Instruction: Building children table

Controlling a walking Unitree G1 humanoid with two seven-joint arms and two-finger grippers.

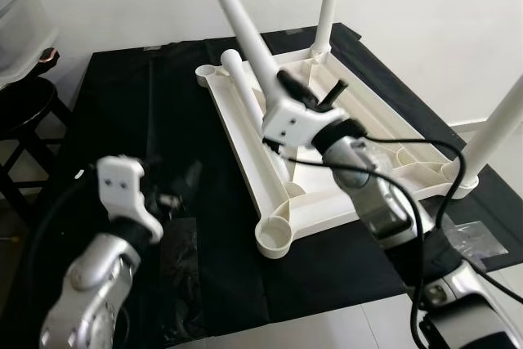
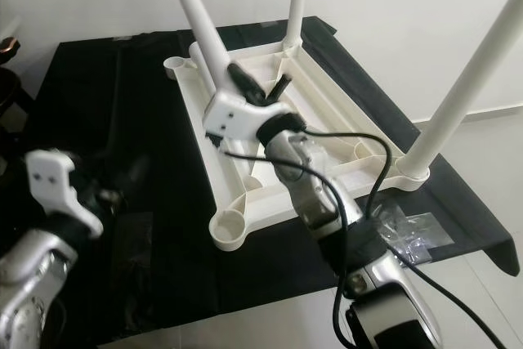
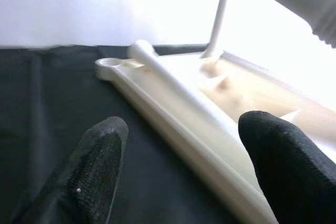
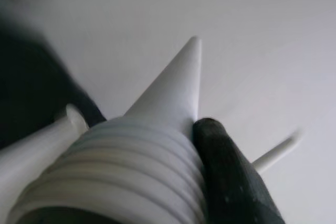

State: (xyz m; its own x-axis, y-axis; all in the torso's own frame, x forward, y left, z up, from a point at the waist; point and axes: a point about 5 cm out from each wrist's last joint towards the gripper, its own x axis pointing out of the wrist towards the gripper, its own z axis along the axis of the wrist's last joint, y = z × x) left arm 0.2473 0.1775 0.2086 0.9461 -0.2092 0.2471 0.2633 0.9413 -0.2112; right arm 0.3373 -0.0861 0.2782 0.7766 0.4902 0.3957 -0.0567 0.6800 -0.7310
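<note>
The white children's table top (image 1: 343, 145) is lying upside down on a black cloth (image 1: 122, 112), so its corner sockets are facing up for the legs. Two legs are already standing in the far and right corners; another leg (image 1: 245, 87) is lying loose along the left rim. The right gripper (image 1: 306, 96) is holding a tilted leg (image 1: 237, 14), jaws clamped near its threaded end, apparently readying it for a socket. The left gripper (image 1: 176, 190) is hovering beside the near-left corner, jaws apart and empty.
</note>
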